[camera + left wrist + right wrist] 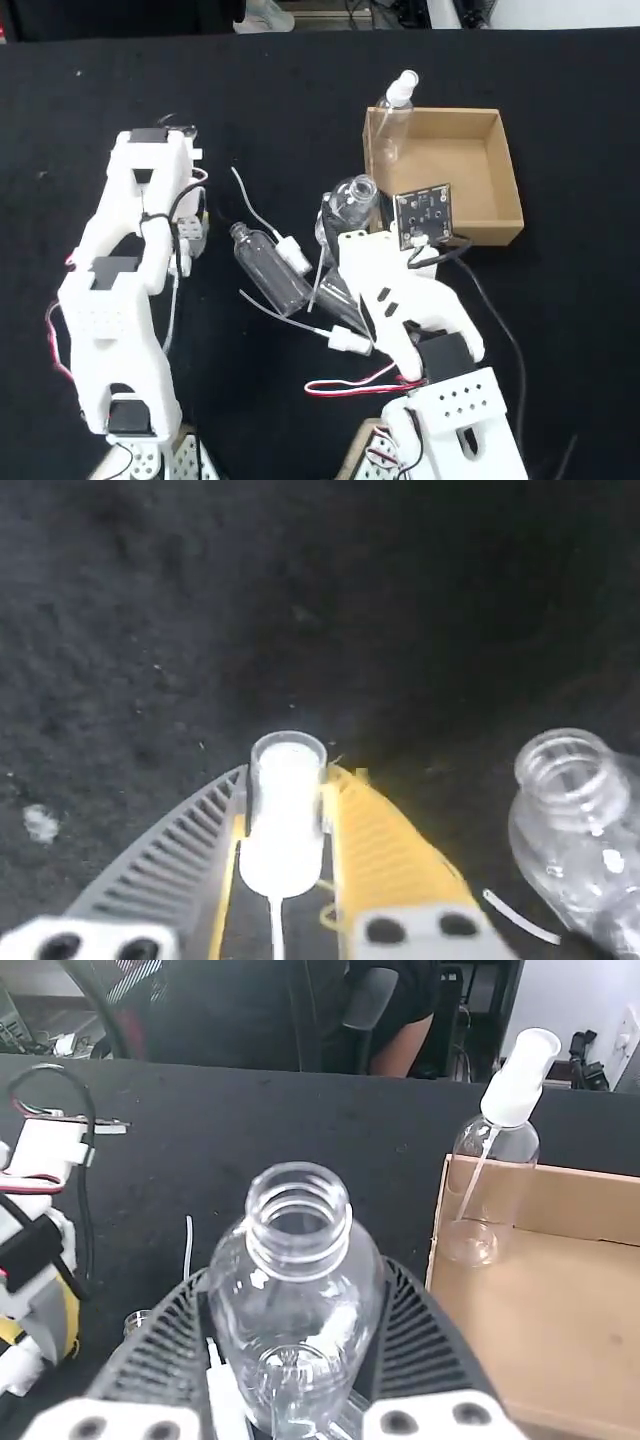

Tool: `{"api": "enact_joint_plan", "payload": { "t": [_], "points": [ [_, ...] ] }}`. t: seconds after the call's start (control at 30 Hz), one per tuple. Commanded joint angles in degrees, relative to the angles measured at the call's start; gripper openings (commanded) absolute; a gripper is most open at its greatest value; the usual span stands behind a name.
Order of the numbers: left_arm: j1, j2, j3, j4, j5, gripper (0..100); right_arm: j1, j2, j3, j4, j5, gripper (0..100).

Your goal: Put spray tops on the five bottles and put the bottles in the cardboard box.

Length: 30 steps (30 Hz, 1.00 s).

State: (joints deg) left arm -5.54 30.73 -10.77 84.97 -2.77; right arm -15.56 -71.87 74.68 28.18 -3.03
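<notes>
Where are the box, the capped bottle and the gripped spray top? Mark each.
box [460, 160], high view, brown floor.
capped bottle [492, 1160], right wrist view, clear body.
spray top [285, 815], left wrist view, white body.

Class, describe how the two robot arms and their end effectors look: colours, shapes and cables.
The left arm and right arm are blocky white plastic with red-and-white cables. The left end effector has one grey and one yellow ribbed finger; the right end effector has black ribbed fingers.
</notes>
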Motion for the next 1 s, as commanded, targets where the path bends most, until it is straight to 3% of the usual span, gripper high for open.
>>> {"api": "enact_joint_plan", "payload": {
  "t": [0.0,0.3,0.53,0.73,0.97],
  "points": [
    [3.38,-1.85,-1.98,1.32,-0.09,3,0.79,-1.45,-0.22,0.26,-0.35,1.0],
    [4.09,-15.30,-0.48,1.05,0.09,3,-5.63,-1.45,1.10,-0.09,0.00,1.0],
    [9.27,-15.56,1.45,-9.49,3.16,3,-8.44,-1.45,1.45,0.26,0.00,1.1],
    [10.51,-15.21,-7.16,-9.85,3.60,3,-8.44,-1.45,1.45,0.26,0.09,1.1],
    [6.99,-15.47,-4.18,-10.02,8.00,3,-10.64,-1.45,1.45,-0.09,0.00,1.1]
  ]
}}
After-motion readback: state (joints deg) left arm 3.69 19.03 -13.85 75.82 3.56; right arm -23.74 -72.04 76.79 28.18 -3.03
